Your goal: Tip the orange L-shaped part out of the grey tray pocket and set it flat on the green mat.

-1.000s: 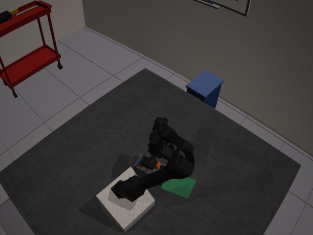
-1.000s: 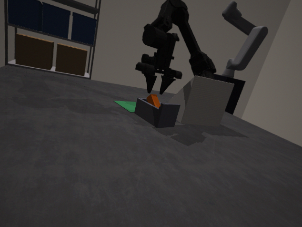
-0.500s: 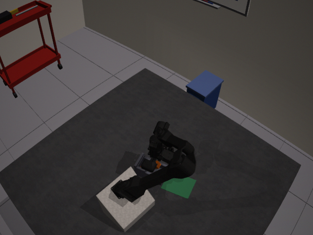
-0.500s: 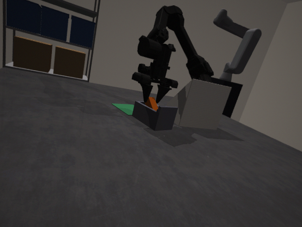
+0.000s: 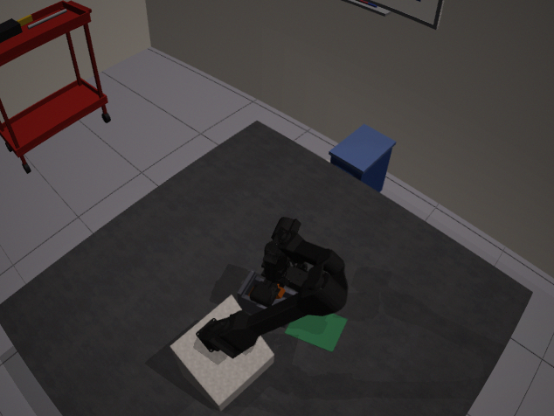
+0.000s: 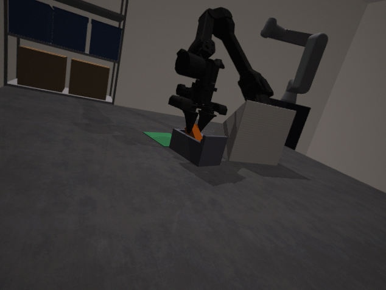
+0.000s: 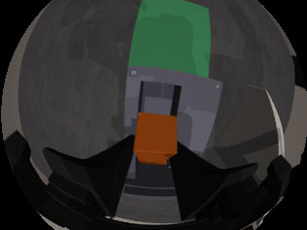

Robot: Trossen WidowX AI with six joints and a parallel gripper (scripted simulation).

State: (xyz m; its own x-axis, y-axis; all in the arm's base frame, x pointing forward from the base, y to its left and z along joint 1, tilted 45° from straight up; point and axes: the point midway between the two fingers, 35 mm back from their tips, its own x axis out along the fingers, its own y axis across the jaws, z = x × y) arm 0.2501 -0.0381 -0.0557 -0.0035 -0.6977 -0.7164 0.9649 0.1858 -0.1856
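The orange part point(image 5: 280, 292) point(image 6: 196, 133) point(image 7: 156, 132) sits tilted in the pocket of the grey tray point(image 6: 213, 151) point(image 7: 199, 111), its raised end above the rim on the side toward the mat in the wrist view. My gripper point(image 6: 195, 130) point(image 7: 153, 141) points down over the tray, with one finger against each side of the raised end, and is shut on it. The L-shaped end is mostly hidden in the wrist view. The green mat point(image 5: 335, 331) point(image 6: 159, 137) point(image 7: 170, 38) lies flat beside the tray with nothing on it.
A pale block point(image 5: 218, 380) point(image 6: 259, 134) stands close beside the tray, under my arm's base. A blue bin point(image 5: 363, 148) and a red cart point(image 5: 53, 121) stand farther off. Another grey arm point(image 6: 310, 62) stands in the background.
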